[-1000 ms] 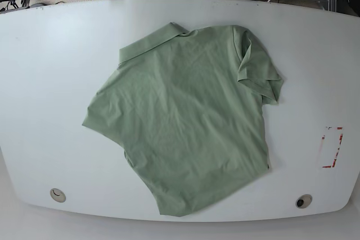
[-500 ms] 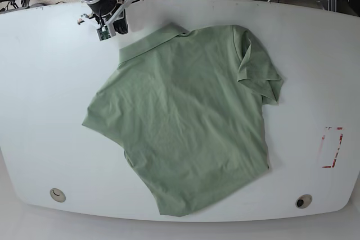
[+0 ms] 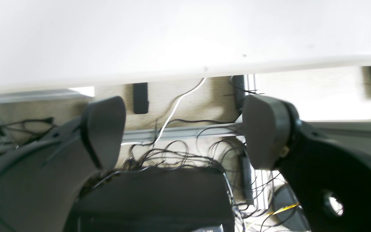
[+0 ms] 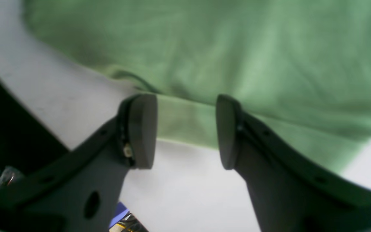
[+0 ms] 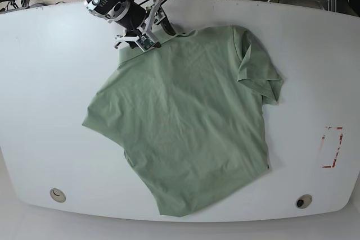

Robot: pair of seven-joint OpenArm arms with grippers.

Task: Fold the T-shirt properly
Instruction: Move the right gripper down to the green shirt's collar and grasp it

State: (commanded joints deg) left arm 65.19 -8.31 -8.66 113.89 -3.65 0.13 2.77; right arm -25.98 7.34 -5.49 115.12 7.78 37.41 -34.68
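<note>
- Fingers of your right gripper point(image 4: 185, 132) are standing moderately apart, and the folded collar band of the T-shirt point(image 4: 237, 54) is lying in the gap between them; neither pad is pressing on the cloth as far as the blurred wrist view shows.
- You are seeing the white table point(image 4: 185, 193) directly under and behind those fingertips, with the green cloth spreading away ahead of them.
- From the base view, your right gripper point(image 5: 147, 33) is sitting over the collar edge of the T-shirt point(image 5: 185, 122), and the rest of the garment is lying flat on the table point(image 5: 45, 94), stretching away from the tool toward the near edge.
- One short sleeve point(image 5: 259, 68) is lying folded over on the side far from this gripper.
- Your left gripper point(image 3: 182, 132) is showing its fingers spread wide and holding nothing.
- Ahead of it you are looking at the table's edge point(image 3: 185, 72), with loose cables point(image 3: 172, 154) on the floor between and below the fingers; the shirt is not appearing in that wrist view.
</note>
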